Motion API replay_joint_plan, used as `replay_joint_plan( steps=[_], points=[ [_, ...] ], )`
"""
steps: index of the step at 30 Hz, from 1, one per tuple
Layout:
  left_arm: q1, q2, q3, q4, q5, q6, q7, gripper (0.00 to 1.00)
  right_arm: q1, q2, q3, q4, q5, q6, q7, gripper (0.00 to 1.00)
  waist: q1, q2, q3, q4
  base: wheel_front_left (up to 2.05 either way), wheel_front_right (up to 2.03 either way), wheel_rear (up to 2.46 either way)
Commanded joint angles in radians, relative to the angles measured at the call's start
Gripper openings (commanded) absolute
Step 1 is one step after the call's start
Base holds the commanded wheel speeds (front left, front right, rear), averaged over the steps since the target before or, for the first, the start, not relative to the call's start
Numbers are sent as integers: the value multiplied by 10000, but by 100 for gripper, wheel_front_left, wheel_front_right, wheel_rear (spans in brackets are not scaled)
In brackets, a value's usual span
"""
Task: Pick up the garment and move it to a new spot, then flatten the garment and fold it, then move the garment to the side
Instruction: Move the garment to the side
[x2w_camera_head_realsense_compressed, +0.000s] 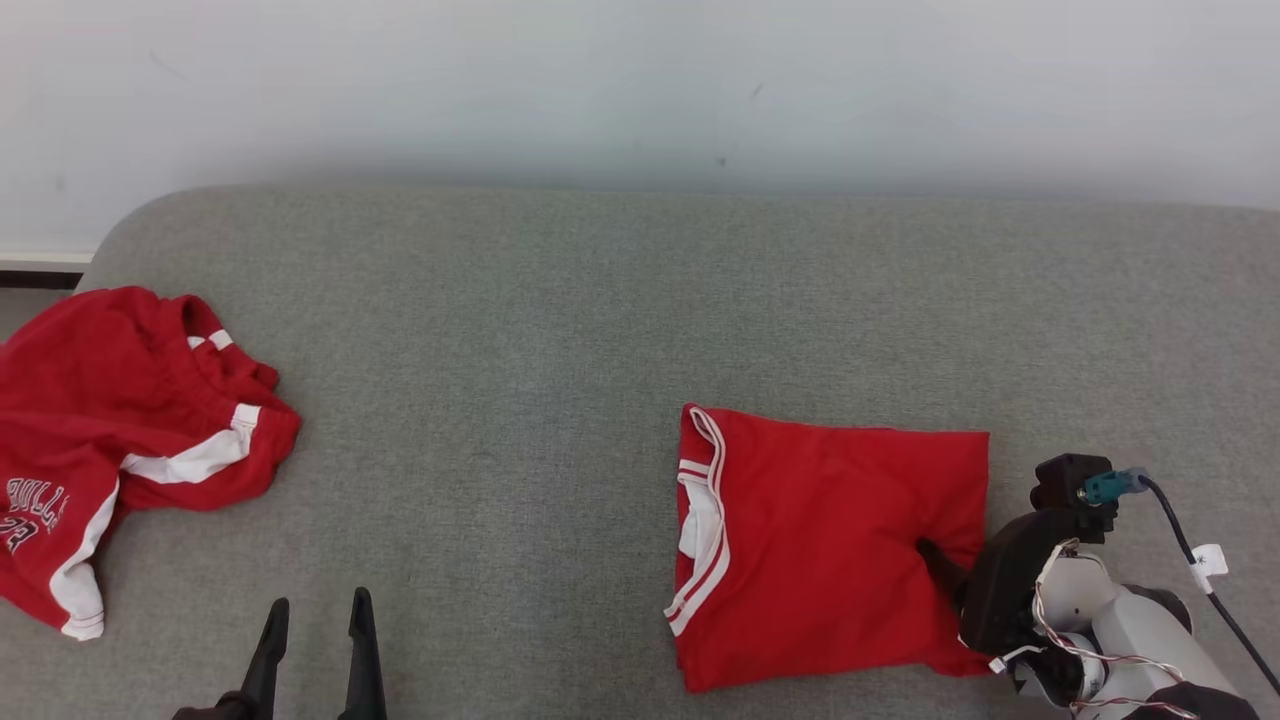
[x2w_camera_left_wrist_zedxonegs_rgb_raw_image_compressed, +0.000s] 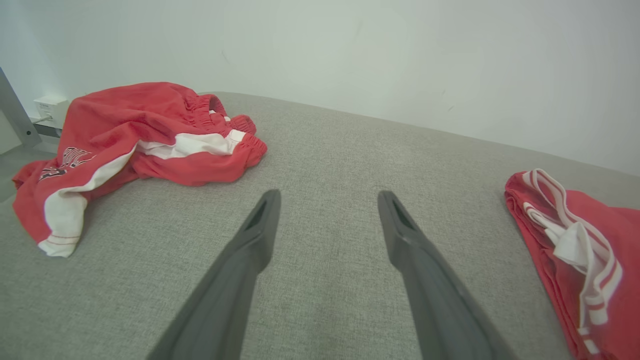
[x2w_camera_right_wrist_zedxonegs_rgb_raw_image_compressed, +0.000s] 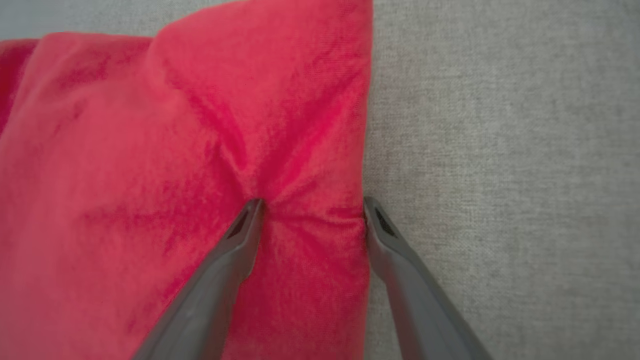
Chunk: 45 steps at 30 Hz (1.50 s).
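Grey fabric surface (x2w_camera_head_realsense_compressed: 560, 330): cut off at right and bottom.
Red shorts (x2w_camera_head_realsense_compressed: 110, 430): crumpled far left, partly out of frame, print unreadable.
Red garment (x2w_camera_head_realsense_compressed: 830, 540): folded, right of centre; near-right corner hidden by right arm (x2w_camera_head_realsense_compressed: 1120, 610).
Right gripper (x2w_camera_right_wrist_zedxonegs_rgb_raw_image_compressed: 312, 210): fingers apart, straddling garment's right edge; one tip dents cloth, other touches the edge.
Left gripper (x2w_camera_head_realsense_compressed: 319, 600): fingers apart over bare surface, well apart from garment.

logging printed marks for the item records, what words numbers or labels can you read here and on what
"BULL": print on the crumpled red garment, at the head view's left edge; the word's end is lost in a fold.
Below it: part of a number, too cut off to read.
White tag on the cable: mark too small to read.
Folded red garment: no text visible.
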Motion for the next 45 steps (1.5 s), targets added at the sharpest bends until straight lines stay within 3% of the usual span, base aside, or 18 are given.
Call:
replay_joint_plan(
  steps=[1,2,3,4,5,12,16,22,31,38,45],
  points=[
    [-138,2,-12,15,18,22,-2,100,221,48,123,295,-43,-25,312,100,-1,0,89,120,0,0,0],
    [-146,2,-27,20,6,28,-2,100,234,-3,221,345,-125,-25,452,100,-1,0,89,134,0,0,0],
    [-150,0,-47,18,-8,29,-2,100,228,-63,323,353,-190,-25,547,53,-1,0,91,140,0,0,0],
    [-148,0,-71,12,-18,44,-2,100,207,-184,395,341,-311,-26,585,38,-1,0,97,142,0,0,0],
    [-148,-1,-110,9,-21,48,-2,100,174,-310,521,301,-435,-26,631,0,-1,0,100,140,0,0,0],
    [-232,0,-224,-221,17,59,-2,100,-605,-1541,1780,-483,-1285,-37,915,0,-1,0,449,-272,0,0,0],
    [-480,2,-135,-508,170,-15,-3,100,-1592,-2300,2858,-1164,-1546,-33,1042,0,-1,0,997,-836,0,0,0],
    [-1053,63,-23,-833,417,-261,-3,100,-2883,-3277,3440,-1528,-1606,-28,717,0,-1,0,1880,-1620,0,0,0],
    [-1936,229,157,-1417,793,-645,-2,100,-4141,-4283,2383,-828,-1685,-26,-220,0,-1,0,3024,-2850,0,0,0],
    [-2327,416,185,-1734,951,-826,-2,100,-4485,-4263,1150,-538,-2242,-28,-1027,0,-1,0,3440,-3450,0,0,0],
    [-2607,483,137,-1829,1028,-924,-2,100,-4657,-4498,766,-638,-3276,-28,-1768,0,-1,0,3643,-3581,0,0,0]
  ],
)
